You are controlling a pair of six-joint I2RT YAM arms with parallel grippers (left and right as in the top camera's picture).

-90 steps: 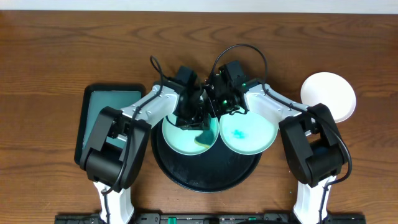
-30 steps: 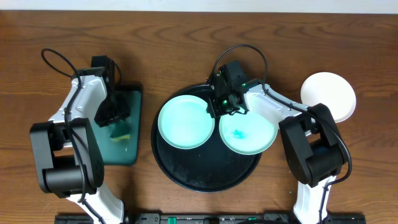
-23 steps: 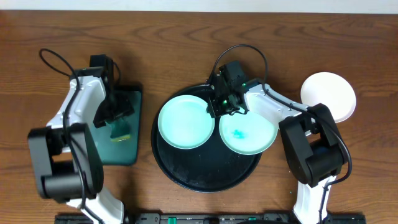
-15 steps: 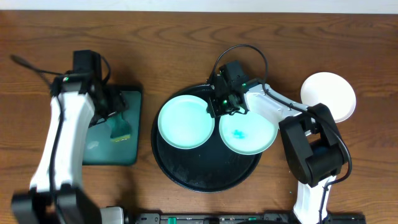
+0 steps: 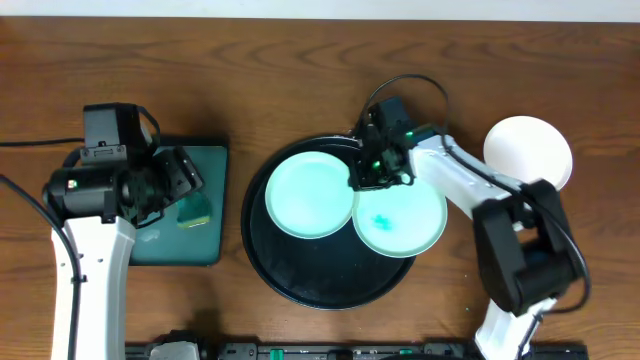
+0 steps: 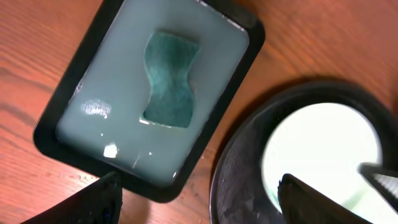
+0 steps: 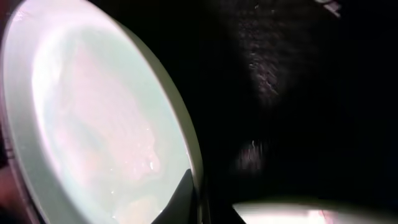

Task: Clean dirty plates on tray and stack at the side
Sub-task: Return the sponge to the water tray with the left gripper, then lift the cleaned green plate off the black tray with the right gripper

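The clean mint plate (image 5: 308, 195) is being lifted off the black tray (image 5: 300, 285), its right edge touching or just over the smeared mint plate (image 5: 400, 222), which overhangs the tray's right rim. I judge my hold a thin one, at the very rim. Carried toward the white plate (image 5: 528, 155) on the surface (image 5: 320, 60), the clean plate could tip, slip free or knock the smeared one. My right pincer (image 5: 378, 172) looks clamped on that rim. My left pincer (image 5: 178, 180) hangs wide apart, empty, above the sponge (image 5: 195, 210) in the green tray (image 5: 215, 160).

The tray (image 6: 239, 168) and a mint plate (image 6: 317, 155) run off the left wrist view at 5 o'clock, where the left gripper (image 6: 199, 186) shows only cropped fingertips (image 6: 102, 200).
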